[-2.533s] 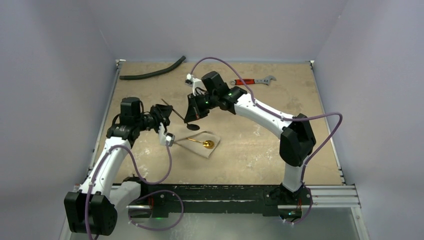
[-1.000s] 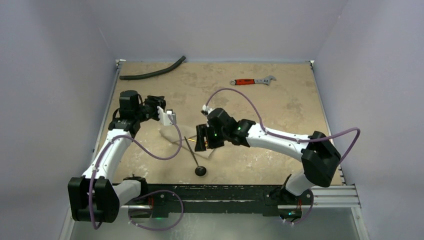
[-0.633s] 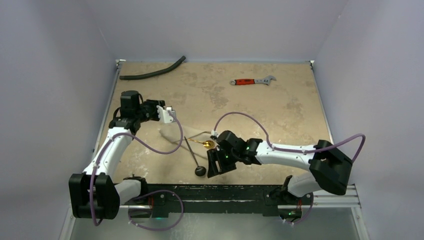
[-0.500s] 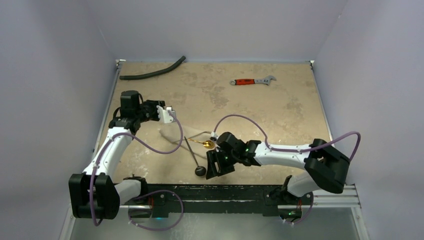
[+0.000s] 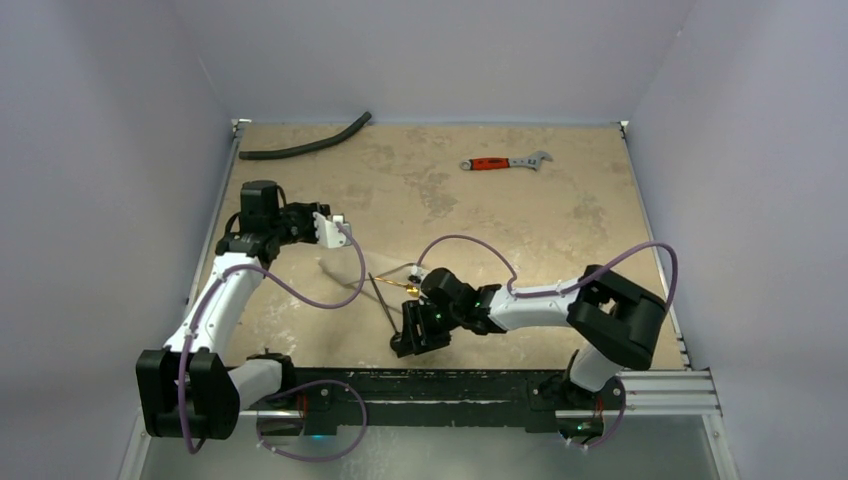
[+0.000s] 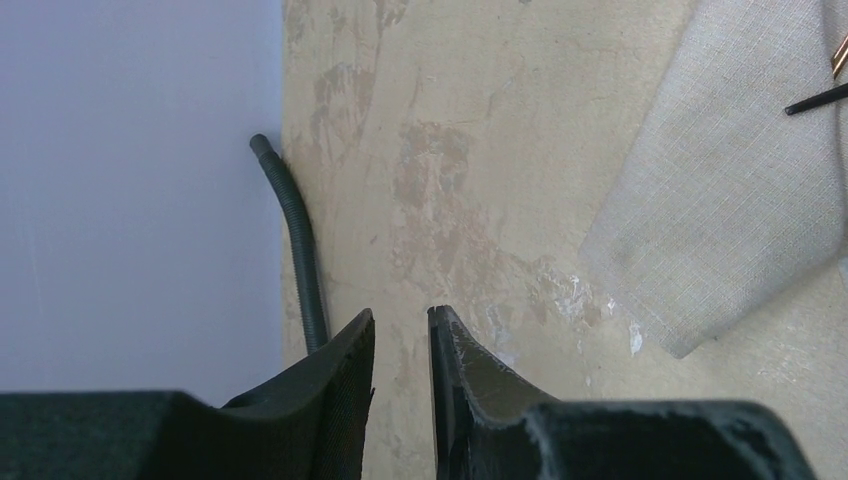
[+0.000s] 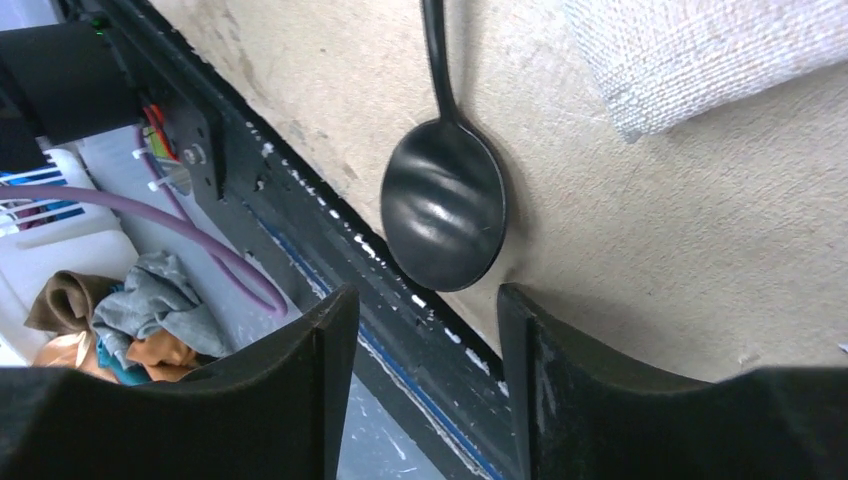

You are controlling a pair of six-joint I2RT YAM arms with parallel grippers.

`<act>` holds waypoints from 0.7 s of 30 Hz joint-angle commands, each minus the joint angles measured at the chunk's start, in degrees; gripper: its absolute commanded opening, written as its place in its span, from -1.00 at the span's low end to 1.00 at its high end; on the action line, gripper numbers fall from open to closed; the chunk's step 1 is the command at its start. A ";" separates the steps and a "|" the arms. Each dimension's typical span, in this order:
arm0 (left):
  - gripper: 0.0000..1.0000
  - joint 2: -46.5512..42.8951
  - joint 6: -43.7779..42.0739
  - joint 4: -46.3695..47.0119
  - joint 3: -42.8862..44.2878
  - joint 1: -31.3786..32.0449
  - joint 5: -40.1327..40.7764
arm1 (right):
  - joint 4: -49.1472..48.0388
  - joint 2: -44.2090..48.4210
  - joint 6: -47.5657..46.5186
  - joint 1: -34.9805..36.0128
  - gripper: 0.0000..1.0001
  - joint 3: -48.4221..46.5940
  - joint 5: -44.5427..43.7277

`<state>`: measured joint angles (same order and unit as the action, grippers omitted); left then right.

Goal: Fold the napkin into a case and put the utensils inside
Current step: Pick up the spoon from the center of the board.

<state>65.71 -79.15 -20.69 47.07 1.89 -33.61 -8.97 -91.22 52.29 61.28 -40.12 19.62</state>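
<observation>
Caption: my right gripper (image 7: 425, 300) hangs low at the near edge of the table (image 5: 560, 220). Its jaws stand well apart, and the bowl of a black spoon (image 7: 445, 215) lies on the surface just ahead of the gap. The napkin (image 6: 720, 190), cream and coarse-woven, lies folded flat toward the table's near middle, one corner just beside the spoon's handle. A gold utensil (image 6: 838, 55) crosses the cloth (only a sliver shows). My left gripper (image 6: 400, 325) is off to the left over bare table, its jaws narrowed to a slit and holding nothing. Below the table edge, a white bin (image 7: 70, 240) holds crumpled rags (image 7: 130, 315).
</observation>
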 commanded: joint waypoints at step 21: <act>-0.64 -2.26 -3.96 -4.29 2.10 0.11 -0.91 | 8.84 -6.64 -1.36 1.79 0.19 -8.40 -7.86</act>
<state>64.03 -81.34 -23.51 47.46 1.91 -33.61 -5.76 -98.19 52.21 63.02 -47.42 17.93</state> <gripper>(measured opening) 0.187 0.511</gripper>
